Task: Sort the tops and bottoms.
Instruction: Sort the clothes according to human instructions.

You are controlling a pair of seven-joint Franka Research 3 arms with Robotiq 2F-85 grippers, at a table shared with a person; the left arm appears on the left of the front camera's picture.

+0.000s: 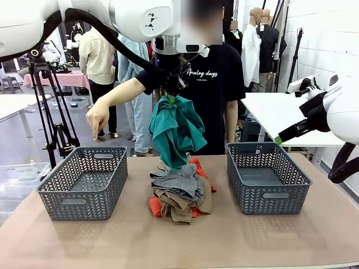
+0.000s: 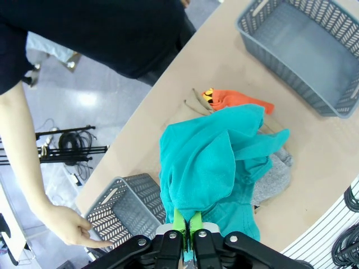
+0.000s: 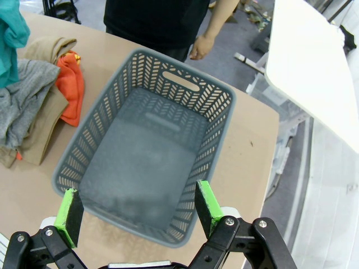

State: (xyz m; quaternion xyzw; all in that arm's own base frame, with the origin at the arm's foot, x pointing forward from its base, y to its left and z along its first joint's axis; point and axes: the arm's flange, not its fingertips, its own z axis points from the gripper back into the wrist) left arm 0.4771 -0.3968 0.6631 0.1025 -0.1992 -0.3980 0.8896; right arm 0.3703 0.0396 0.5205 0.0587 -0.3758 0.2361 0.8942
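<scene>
My left gripper [image 1: 169, 92] is shut on the teal garment [image 1: 175, 131], which hangs above the pile at the table's middle. In the left wrist view the teal garment [image 2: 210, 168] drapes from my pinched green pads [image 2: 188, 221]. Below it lie the grey garment [image 1: 179, 182], the khaki-tan garment [image 1: 178, 207] and the orange garment [image 1: 197, 168], stacked together. My right gripper [image 3: 137, 210] is open above the right basket [image 3: 146, 162], nothing between its fingers. The pile's grey [image 3: 19, 98], tan [image 3: 47, 50] and orange [image 3: 70, 89] pieces show left of that basket.
Two grey baskets stand on the tan table: left basket [image 1: 84, 182] and right basket [image 1: 268, 178], both without clothes. A person in a black T-shirt stands at the far side, one hand [image 1: 98, 119] pointing down over the left basket.
</scene>
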